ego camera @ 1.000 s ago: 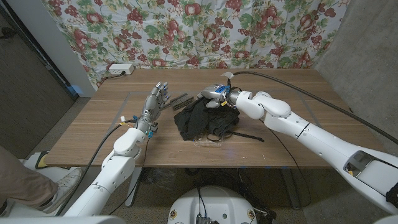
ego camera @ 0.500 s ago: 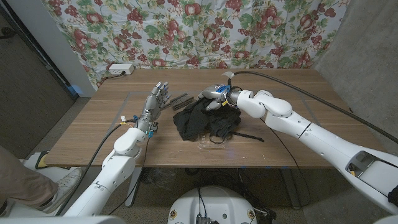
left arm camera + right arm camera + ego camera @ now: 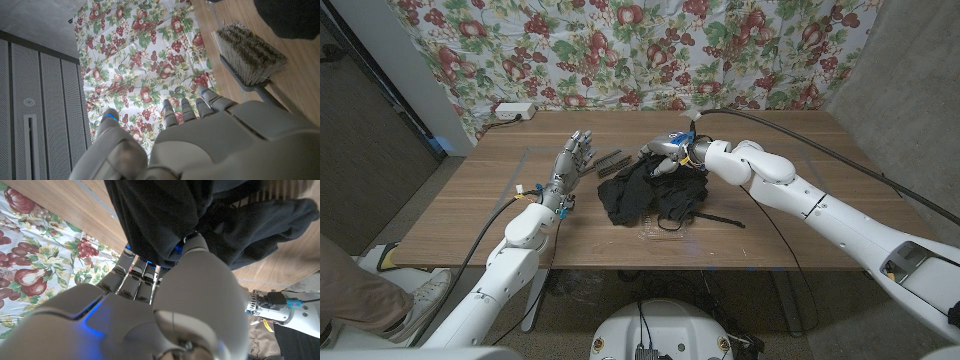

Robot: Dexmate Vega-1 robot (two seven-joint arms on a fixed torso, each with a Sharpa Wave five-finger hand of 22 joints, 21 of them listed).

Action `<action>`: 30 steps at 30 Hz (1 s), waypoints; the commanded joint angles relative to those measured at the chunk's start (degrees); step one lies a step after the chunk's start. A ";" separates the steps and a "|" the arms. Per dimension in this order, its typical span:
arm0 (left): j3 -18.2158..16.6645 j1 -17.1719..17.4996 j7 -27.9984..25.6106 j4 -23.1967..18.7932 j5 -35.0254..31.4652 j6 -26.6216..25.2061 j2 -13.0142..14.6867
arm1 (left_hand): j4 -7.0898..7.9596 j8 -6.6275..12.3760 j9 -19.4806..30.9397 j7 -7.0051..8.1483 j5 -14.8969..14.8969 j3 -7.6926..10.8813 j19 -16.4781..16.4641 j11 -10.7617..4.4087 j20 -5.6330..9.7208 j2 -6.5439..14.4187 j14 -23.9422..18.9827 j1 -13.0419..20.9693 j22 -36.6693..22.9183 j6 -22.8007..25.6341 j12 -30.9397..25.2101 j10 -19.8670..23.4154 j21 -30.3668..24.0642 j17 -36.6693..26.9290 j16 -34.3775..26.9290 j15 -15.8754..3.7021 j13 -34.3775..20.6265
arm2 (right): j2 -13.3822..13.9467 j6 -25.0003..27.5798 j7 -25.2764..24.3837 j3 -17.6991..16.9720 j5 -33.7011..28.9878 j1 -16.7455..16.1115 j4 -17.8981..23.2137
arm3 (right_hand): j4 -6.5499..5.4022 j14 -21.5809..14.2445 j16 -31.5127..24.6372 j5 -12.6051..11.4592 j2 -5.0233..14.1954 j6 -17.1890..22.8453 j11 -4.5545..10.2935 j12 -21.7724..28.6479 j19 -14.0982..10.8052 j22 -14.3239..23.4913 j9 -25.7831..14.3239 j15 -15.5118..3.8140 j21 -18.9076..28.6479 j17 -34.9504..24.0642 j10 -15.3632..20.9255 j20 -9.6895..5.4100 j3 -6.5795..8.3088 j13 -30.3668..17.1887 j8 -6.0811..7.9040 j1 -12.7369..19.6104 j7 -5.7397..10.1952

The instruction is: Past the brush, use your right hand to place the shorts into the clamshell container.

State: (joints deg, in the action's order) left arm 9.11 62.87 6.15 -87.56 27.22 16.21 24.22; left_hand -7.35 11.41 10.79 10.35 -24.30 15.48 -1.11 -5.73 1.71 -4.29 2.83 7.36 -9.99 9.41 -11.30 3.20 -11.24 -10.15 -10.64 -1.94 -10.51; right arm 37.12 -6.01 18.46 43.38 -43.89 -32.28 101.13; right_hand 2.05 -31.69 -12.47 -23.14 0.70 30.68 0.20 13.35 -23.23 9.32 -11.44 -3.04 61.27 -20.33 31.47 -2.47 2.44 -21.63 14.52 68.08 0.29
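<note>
Black fabric dominates the head view: the shorts [image 3: 650, 195] lie heaped on the wooden table [image 3: 800, 215], draped over the clear clamshell container [image 3: 660, 226], whose front edge peeks out from under the cloth on the robot's side. The right hand [image 3: 667, 160] sits at the far edge of the shorts with its fingers opening at the fabric, apparently letting it go. The brush [image 3: 609, 160] lies just beyond the shorts, toward the robot's left. Left of the shorts the left hand [image 3: 570, 163] stands upright with fingers spread, holding nothing. The heap has no clean long axis; it spreads roughly across the table, left to right, with a dark strap or cord trailing off toward the robot's right.

From the left wrist, the left hand's fingers [image 3: 210, 102] reach up slightly parted and empty, the brush [image 3: 250, 52] beyond them with its bristles fanned, and a corner of the shorts [image 3: 290, 17] past the brush.

From the right wrist, the right hand [image 3: 165, 290] has its fingers at the edge of the shorts [image 3: 165, 215], opening off the cloth (the fingertips themselves are hidden).

Judging by this, the shorts are over the container but not tucked in; settling them inside remains.
</note>
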 commanded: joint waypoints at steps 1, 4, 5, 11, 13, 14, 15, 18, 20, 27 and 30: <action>0.24 -0.77 0.50 0.75 -0.16 0.15 -0.26 | 0.01 0.08 0.12 0.00 0.09 -0.29 -0.25 0.02 2.75 0.41 0.66 0.06 -0.16 0.27 -0.33 0.27 0.04 -0.18 -0.12 -4.08 -0.31 | 0.80 -1.14 -0.30 -0.88 1.28 -0.20 0.41 | -0.86 1.48 0.61 -0.61 -0.24 -1.11 -0.30 -0.62 -0.55 -0.05 -0.09 -4.97 -0.96 0.34 -0.88 -5.56 -0.92 0.74 -0.84 -2.37 -0.18; 0.23 -0.67 0.40 0.48 -0.27 -0.02 -0.15 | 0.01 0.09 0.12 -0.03 0.09 -0.30 -0.23 -0.05 2.76 0.43 0.69 0.07 -0.16 0.32 -0.38 0.41 0.05 -0.18 -0.10 -4.10 -0.31 | 0.93 -1.19 -0.89 -1.17 1.40 -0.57 0.60 | -1.38 1.76 0.63 -0.76 -0.21 -1.29 -0.32 -0.74 -0.70 -0.07 -0.09 -4.79 -1.39 0.49 -0.98 -5.59 -1.21 1.04 -1.07 -3.39 -0.21; 0.22 -0.62 0.39 0.39 -0.31 -0.04 -0.09 | 0.01 0.09 0.12 -0.05 0.09 -0.30 -0.23 -0.09 2.78 0.43 0.69 0.08 -0.16 0.33 -0.40 0.45 0.05 -0.18 -0.10 -4.09 -0.31 | 0.94 -1.21 -1.22 -1.36 1.65 -0.78 0.63 | -1.50 1.78 0.62 -0.79 -0.15 -1.28 -0.35 -0.75 -0.60 -0.07 -0.09 -4.77 -1.52 0.51 -0.97 -5.52 -1.25 1.09 -1.10 -3.59 -0.24; 0.18 -0.44 0.28 0.07 -0.32 -0.20 0.01 | 0.00 0.10 0.12 -0.08 0.10 -0.31 -0.25 -0.03 2.80 0.45 0.68 0.09 -0.16 0.35 -0.36 0.37 0.04 -0.18 -0.11 -4.11 -0.31 | 1.15 -1.05 -1.77 -1.71 1.74 -1.21 0.96 | -3.22 1.76 0.33 -1.21 1.11 -1.26 -0.59 -0.82 -0.57 0.00 -0.10 -4.34 -2.69 0.82 -0.83 -5.34 -1.67 1.85 -1.50 -6.41 -0.48; 0.18 -0.45 0.35 0.08 -0.25 -0.23 0.01 | 0.00 0.10 0.12 -0.11 0.10 -0.32 -0.23 -0.01 2.78 0.45 0.69 0.10 -0.16 0.38 -0.36 0.36 0.05 -0.18 -0.10 -4.10 -0.31 | 1.17 -0.84 -1.72 -1.77 1.81 -1.34 1.01 | -3.76 1.85 0.31 -1.30 1.30 -1.24 -0.67 -0.83 -0.47 0.02 -0.10 -4.33 -3.05 0.93 -0.77 -5.24 -1.92 2.06 -1.60 -7.37 -0.51; 0.19 -0.47 0.39 0.13 -0.27 -0.16 0.00 | -0.01 0.09 0.12 -0.12 0.10 -0.33 -0.23 0.00 2.80 0.45 0.74 0.10 -0.16 0.35 -0.36 0.36 0.05 -0.18 -0.08 -4.12 -0.31 | 1.19 -0.71 -1.89 -1.78 1.63 -1.43 1.06 | -4.08 1.90 0.30 -1.37 1.39 -1.20 -0.71 -0.82 -0.29 0.02 -0.10 -4.19 -3.34 1.01 -0.68 -5.13 -2.09 2.21 -1.66 -7.95 -0.56; 0.19 -0.49 0.45 0.18 -0.26 -0.09 -0.01 | -0.01 0.10 0.12 -0.17 0.10 -0.33 -0.23 0.03 2.77 0.45 0.72 0.11 -0.16 0.39 -0.36 0.36 0.05 -0.18 -0.09 -4.11 -0.31 | 1.22 -0.63 -2.15 -1.86 1.58 -1.57 1.09 | -4.22 1.93 0.30 -1.41 1.45 -1.21 -0.69 -0.79 -0.30 0.03 -0.09 -4.14 -3.44 1.05 -0.60 -5.03 -2.15 2.28 -1.69 -8.19 -0.54; 0.20 -0.58 0.63 0.37 -0.22 0.09 0.00 | -0.01 0.10 0.12 -0.10 0.10 -0.34 -0.23 -0.01 2.79 0.46 0.73 0.11 -0.16 0.39 -0.34 0.33 0.05 -0.18 -0.09 -4.07 -0.31 | 1.26 -0.35 -2.39 -2.09 1.79 -1.89 1.38 | -6.11 2.17 0.15 -1.58 2.84 -0.95 -0.87 -0.77 -0.28 0.13 -0.11 -3.88 -4.28 1.25 -0.43 -4.73 -2.75 2.83 -1.87 -11.30 -0.68; 0.17 -0.65 0.79 0.53 -0.07 0.19 -0.06 | -0.01 0.10 0.12 -0.13 0.11 -0.34 -0.22 0.01 2.78 0.46 0.72 0.12 -0.16 0.41 -0.35 0.34 0.05 -0.18 -0.09 -4.08 -0.31 | 1.23 -0.06 -2.29 -2.26 2.13 -2.07 1.64 | -7.86 2.30 -0.13 -1.65 4.87 -0.68 -0.85 -0.74 -0.43 0.24 -0.13 -3.67 -4.93 1.33 -0.38 -4.59 -3.11 3.33 -2.04 -14.17 -0.84; 0.47 -1.70 2.28 2.31 0.15 0.91 -0.19 | -0.02 0.08 0.12 -0.05 0.11 -0.37 -0.21 0.06 2.77 0.47 0.72 0.13 -0.16 0.39 -0.38 0.44 0.06 -0.18 -0.09 -4.13 -0.30 | 1.50 1.73 -2.69 -2.64 1.24 -3.05 3.27 | -9.01 2.74 -0.23 -1.43 5.38 -0.39 -1.07 -0.54 0.39 0.26 -0.12 -3.06 -6.01 1.54 0.05 -3.73 -4.13 3.84 -2.19 -17.02 -1.03; 0.48 -1.81 2.33 2.52 0.11 1.31 -0.43 | -0.02 0.08 0.12 -0.01 0.12 -0.38 -0.22 0.07 2.82 0.48 0.73 0.13 -0.16 0.40 -0.39 0.44 0.05 -0.18 -0.09 -4.12 -0.30 | 1.62 2.04 -3.11 -3.14 1.89 -3.55 3.61 | -10.02 3.03 -0.23 -1.20 5.83 -0.36 -1.29 -0.54 0.65 0.30 -0.14 -2.73 -6.60 1.73 0.03 -3.40 -4.92 4.17 -2.33 -19.37 -1.16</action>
State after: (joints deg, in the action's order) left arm 9.37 61.91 7.35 -86.55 27.09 16.42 24.16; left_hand -7.35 11.41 10.79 10.14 -24.30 15.48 -1.11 -5.52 1.71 -4.29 2.85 7.36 -9.99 9.62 -11.30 3.41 -11.24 -10.15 -10.64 -1.97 -10.51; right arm 38.36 -5.69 16.30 41.22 -42.21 -34.43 103.19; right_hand -6.99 -29.04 -12.33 -24.47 6.22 30.19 -0.63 12.72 -22.88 9.50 -11.44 -2.87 55.06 -18.60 31.08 -2.54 -2.16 -17.58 12.28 49.99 -0.63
